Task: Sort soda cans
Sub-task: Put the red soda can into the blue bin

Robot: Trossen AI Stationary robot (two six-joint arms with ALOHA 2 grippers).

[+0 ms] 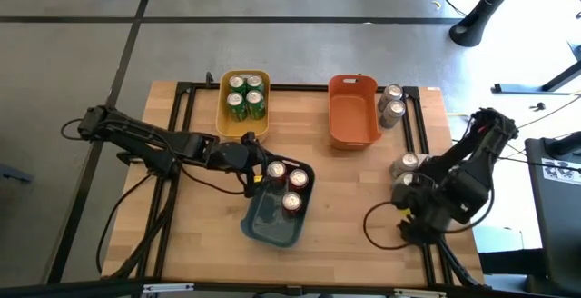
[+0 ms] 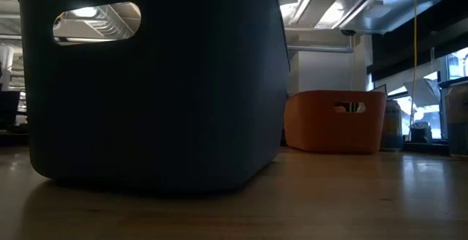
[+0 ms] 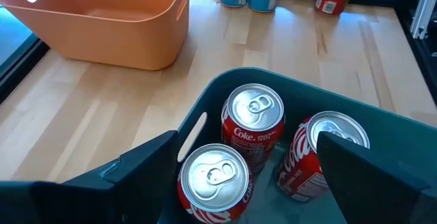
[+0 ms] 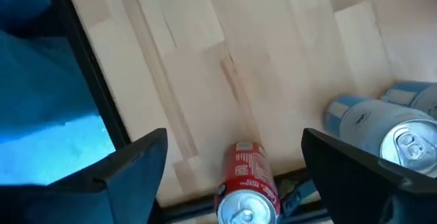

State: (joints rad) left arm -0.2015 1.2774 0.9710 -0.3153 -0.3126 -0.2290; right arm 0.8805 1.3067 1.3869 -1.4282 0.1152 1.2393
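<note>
Three red cans stand upright in the dark teal bin. My left gripper hovers open over the bin's left end, apart from the cans as far as shows. Four green cans stand in the yellow bin. My right gripper is open above the table's right edge, its fingers either side of an upright red can below. Silver cans stand beside it.
The orange bin stands at the far middle, with two silver cans to its right. More cans sit by the right arm. In the low view the dark bin fills the left half. Bare wood lies between the bins.
</note>
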